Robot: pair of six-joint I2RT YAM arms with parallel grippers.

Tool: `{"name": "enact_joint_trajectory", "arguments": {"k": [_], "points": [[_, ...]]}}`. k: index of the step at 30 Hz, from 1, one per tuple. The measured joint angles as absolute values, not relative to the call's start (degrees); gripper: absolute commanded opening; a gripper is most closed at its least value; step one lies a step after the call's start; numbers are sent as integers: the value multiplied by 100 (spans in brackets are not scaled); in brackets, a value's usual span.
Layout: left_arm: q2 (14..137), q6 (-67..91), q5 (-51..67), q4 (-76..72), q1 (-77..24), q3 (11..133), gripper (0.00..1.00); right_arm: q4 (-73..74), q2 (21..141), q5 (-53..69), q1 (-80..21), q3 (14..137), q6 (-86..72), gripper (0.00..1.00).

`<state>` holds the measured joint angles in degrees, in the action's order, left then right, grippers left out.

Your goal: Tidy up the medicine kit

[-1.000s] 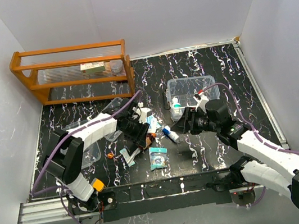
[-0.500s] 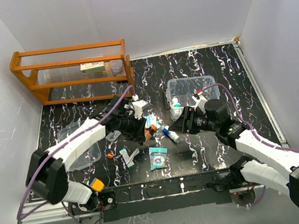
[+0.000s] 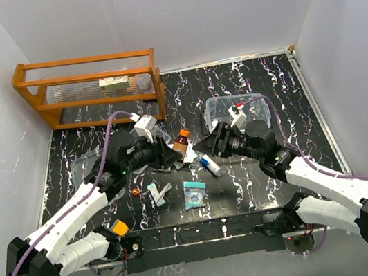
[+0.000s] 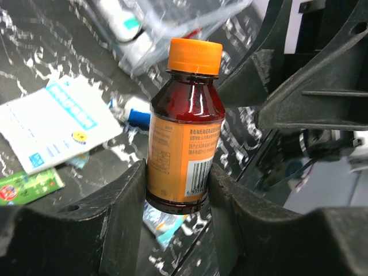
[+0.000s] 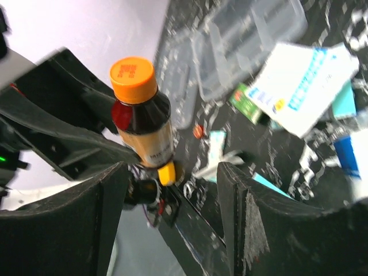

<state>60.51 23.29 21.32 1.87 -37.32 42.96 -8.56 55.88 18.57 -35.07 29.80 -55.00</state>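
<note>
In the top view, the left gripper point(image 3: 174, 152) has come up off the clutter and swung toward the middle of the bench point(image 3: 266, 83). It now carries a brown bottle point(image 3: 182, 140) with an orange cap, held upright and clear of the surface. A second ago the bottle was still down among the packets. The right gripper point(image 3: 213, 146) has turned to face it and has widened. The two grippers are now close together, nose to nose. The medicine kit box point(image 3: 232, 108) sits just behind the right gripper, lid off, toward the far right of the bench. A blue-and-white tube point(image 3: 209, 165) and a sachet point(image 3: 194, 194) lie loose in front.

The left wrist view shows its gripper closed on the lower half of the bottle, both fingers point(image 4: 123, 213) pressed against the label. The right gripper's dark fingers stand just beyond the bottle's shoulder, apart from it.

In the right wrist view, its gripper stands wide and empty. The bottle is ahead of its fingertips point(image 5: 118, 172), not yet between them. Clear kit pieces point(image 5: 253, 34) lie on the bench beyond.

This looks like a handover being set up: the bottle passes to the arm nearer the box. The right gripper has yet to advance and close before the left can let go. Most items are still outside the kit.
</note>
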Motion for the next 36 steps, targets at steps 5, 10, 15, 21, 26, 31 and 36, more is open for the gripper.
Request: {"name": "enact_joint_trajectory", "arguments": {"k": [5,10,15,21,26,31,36], "points": [[5649,3057,2036,-814,-3732,4036,30,-1170,5623,1564,-3564,3498,-5553,63],[5645,3610,2038,-1326,-3732,4038,30,-1428,6097,1728,-3636,4045,-5546,63],[5699,3865,2040,-1417,-3732,4042,30,-1570,6355,1874,-3769,4248,-5555,62],[5701,3887,2051,-1459,-3732,4042,30,-1577,6543,1879,-3789,4265,-5625,56],[5701,3876,2051,-1433,-3730,4038,31,-1623,6652,1900,-3793,4265,-5787,47],[5704,3863,2058,-1409,-3719,4038,38,-1649,6687,1931,-3798,4268,-5819,38],[5706,3828,2108,-1350,-3721,4040,71,-1651,6713,1940,-3798,4272,-5798,36]]}}
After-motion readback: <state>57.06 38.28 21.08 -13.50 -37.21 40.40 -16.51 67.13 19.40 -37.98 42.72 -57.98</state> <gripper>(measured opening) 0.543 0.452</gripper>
